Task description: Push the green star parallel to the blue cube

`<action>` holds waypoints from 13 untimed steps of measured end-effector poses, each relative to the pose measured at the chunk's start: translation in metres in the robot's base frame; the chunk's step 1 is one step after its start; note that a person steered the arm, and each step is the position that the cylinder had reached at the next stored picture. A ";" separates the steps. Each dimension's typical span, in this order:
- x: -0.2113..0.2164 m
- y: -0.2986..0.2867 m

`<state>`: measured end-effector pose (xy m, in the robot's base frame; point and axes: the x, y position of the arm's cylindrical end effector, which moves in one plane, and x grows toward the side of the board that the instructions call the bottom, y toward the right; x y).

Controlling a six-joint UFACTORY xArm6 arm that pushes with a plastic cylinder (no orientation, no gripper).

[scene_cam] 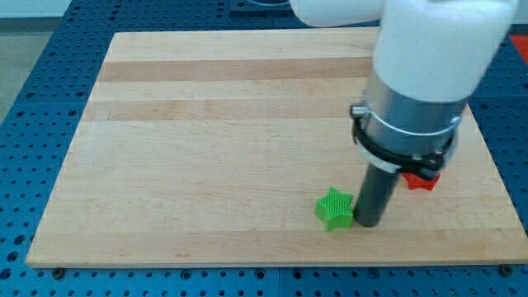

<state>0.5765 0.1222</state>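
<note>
Bright, even light from overhead fills the scene. The wooden tabletop (206, 124) shows a soft pale sheen toward its far edge. Only a faint shadow sits under the green star (334, 209). The white arm (437, 41) is slightly blurred.

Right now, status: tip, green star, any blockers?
My tip at the green star's right edge, seemingly touching. Blue cube not visible. Red block behind arm, upper right, partly hidden.

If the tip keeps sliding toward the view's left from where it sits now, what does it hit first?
The green star. My tip sits right beside it on the view's right, touching or nearly so; the gap is hard to judge. Beyond the star, the wooden board shows nothing else leftward.
</note>
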 end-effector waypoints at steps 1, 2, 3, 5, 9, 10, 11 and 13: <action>0.040 0.024; 0.042 -0.014; 0.039 -0.064; -0.006 -0.065; -0.026 0.031; -0.038 0.025; -0.029 -0.019; -0.089 -0.031</action>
<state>0.4874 0.0913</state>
